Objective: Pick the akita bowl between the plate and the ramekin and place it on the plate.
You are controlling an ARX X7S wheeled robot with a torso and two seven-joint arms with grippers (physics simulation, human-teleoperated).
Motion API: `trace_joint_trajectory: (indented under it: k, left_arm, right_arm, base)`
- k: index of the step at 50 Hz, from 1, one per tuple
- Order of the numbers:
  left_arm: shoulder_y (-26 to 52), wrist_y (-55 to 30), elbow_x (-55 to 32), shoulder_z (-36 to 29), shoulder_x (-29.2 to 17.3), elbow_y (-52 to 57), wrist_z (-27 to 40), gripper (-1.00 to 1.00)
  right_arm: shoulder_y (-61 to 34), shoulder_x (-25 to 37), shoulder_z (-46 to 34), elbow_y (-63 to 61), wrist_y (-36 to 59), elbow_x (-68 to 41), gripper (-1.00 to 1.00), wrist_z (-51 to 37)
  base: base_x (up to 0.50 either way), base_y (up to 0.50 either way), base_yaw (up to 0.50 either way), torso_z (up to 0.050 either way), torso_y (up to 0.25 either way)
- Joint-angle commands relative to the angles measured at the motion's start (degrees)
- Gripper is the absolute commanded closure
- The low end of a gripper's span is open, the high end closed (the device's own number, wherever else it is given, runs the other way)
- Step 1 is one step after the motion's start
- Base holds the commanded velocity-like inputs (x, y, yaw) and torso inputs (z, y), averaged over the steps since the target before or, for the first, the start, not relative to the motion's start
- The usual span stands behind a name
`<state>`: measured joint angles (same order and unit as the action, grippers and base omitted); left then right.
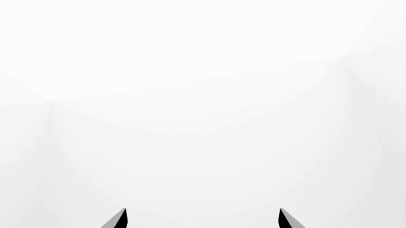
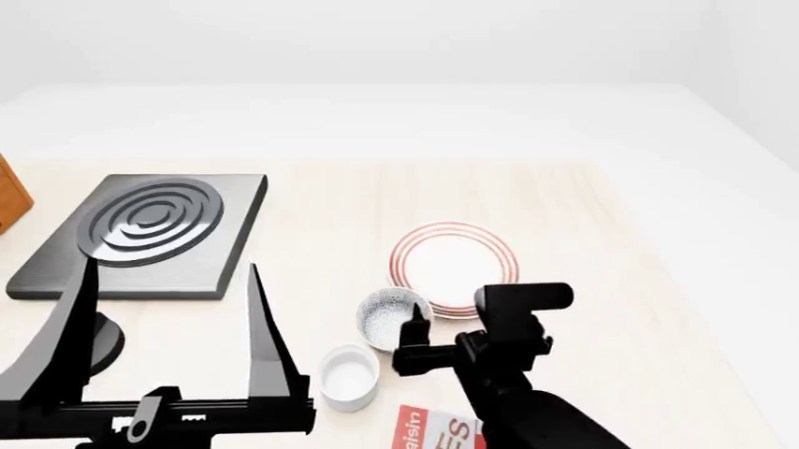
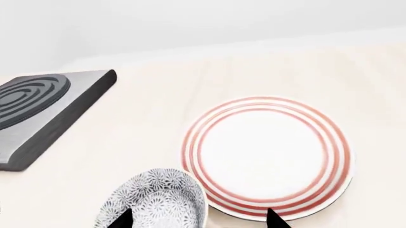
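Observation:
The akita bowl (image 2: 391, 316), dark speckled outside and pale inside, sits on the table between the red-ringed white plate (image 2: 452, 257) and the plain white ramekin (image 2: 347, 374). My right gripper (image 2: 418, 333) hovers just on the near side of the bowl. In the right wrist view it (image 3: 198, 219) is open, with one fingertip over the akita bowl (image 3: 155, 199) and the other at the near rim of the plate (image 3: 266, 156). My left gripper (image 2: 168, 313) is raised at the near left, open and holding nothing. In its own view the left gripper (image 1: 203, 218) faces only white.
A grey hob slab (image 2: 144, 234) with concentric rings lies at the back left and shows as the hob slab (image 3: 38, 109) in the right wrist view. A brown object (image 2: 7, 192) is at the left edge. A red printed box (image 2: 431, 432) lies by the near edge.

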<state>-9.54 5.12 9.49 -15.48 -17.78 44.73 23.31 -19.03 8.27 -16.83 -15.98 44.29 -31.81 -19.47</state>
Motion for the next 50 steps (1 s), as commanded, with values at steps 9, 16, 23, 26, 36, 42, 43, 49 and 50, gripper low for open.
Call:
trace_joint_trajectory:
  k: [9,16,23,26,36,42,43,49,50]
  left_arm:
    - [-0.30,0.55,0.27,1.08,0.76,-0.13,-1.13,-1.00]
    - [-0.41,0.40,0.32,0.88,0.65,0.06,-1.00,-1.00]
    - [-0.36,0.21,0.35,0.72,0.53,0.19,-0.88,-1.00]
    - [-0.19,0.01,0.23,0.72,0.50,0.24,-0.87,-1.00]
    - [-0.35,0.39,0.20,0.72,0.21,0.06,-0.46,-1.00]
    - [-0.47,0.67,0.24,0.54,0.05,-0.10,-0.31,-1.00]
    - [-0.47,0.56,0.22,0.55,0.02,0.01,-0.31,-1.00]
    - [-0.44,0.82,0.09,0.53,-0.16,-0.28,-0.13,-1.00]
    - [-0.52,0.69,0.14,0.46,-0.19,-0.22,-0.16,-1.00]
  right_arm:
    - [-2.19,-1.19,-0.58,2.79,0.05,0.09,-1.00,2.06]
    - [-3.09,-2.78,1.57,7.55,-1.55,-1.49,-1.00,2.19]
    - [-3.81,-3.87,2.81,11.49,-3.24,-2.42,-1.00,1.78]
    - [-3.99,-4.04,2.55,13.09,-4.03,-2.19,-1.00,1.67]
    - [-4.71,-4.00,0.52,15.34,-5.24,-1.66,-1.00,1.41]
    - [-5.39,-4.49,-0.57,17.25,-6.19,-1.56,-1.00,1.85]
    - [-5.56,-4.54,-0.69,17.61,-6.36,-1.55,-1.00,1.90]
    - [-6.39,-4.54,-1.20,19.14,-7.30,-1.67,-1.00,2.19]
    - [-6.69,-4.55,-1.47,19.99,-7.75,-1.70,-1.00,2.91]
  base:
    - [0.00,0.00,0.00,0.000,0.000]
    - [0.00,0.00,0.00,0.000,0.000]
    - [0.00,0.00,0.00,0.000,0.000]
    - [0.00,0.00,0.00,0.000,0.000]
    - [0.00,0.00,0.00,0.000,0.000]
    - [0.00,0.00,0.00,0.000,0.000]
    - [0.00,0.00,0.00,0.000,0.000]
    - [0.00,0.00,0.00,0.000,0.000]
    - [0.00,0.00,0.00,0.000,0.000]
